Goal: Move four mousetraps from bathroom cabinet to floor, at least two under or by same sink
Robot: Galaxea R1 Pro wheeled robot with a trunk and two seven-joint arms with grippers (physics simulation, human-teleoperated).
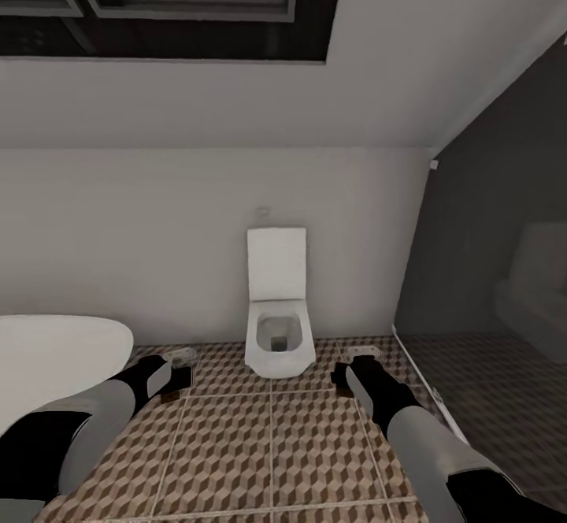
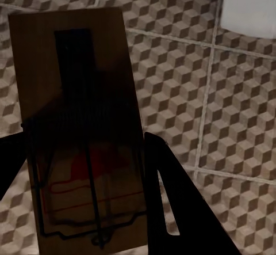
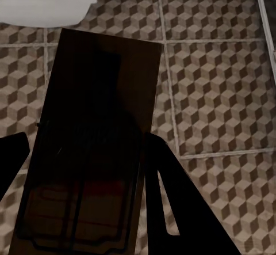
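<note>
Between the left gripper's [image 2: 86,168] dark fingers [image 2: 172,203] sits a mousetrap [image 2: 75,111], a brown board with a dark wire frame and a red patch, clamped from both sides and held above the floor [image 2: 230,105]. At the right gripper [image 3: 86,174] the jaws likewise close on a second trap [image 3: 98,128], its board darker and in shadow, one finger [image 3: 172,203] pressed to its edge. Under both boards lie cube-patterned tiles with thin grey grout. From the head camera the left gripper [image 1: 175,377] and right gripper [image 1: 346,373] hang low over the floor [image 1: 276,444], well apart, with the white toilet [image 1: 276,326] standing between and beyond them against the wall. A white tub rim [image 1: 55,350] curves in just beside the left arm. A dark glass panel [image 1: 488,271] rises along the right arm's side, its white base strip near that forearm. Small pale fittings on the floor by each gripper are too blurred to tell.
</note>
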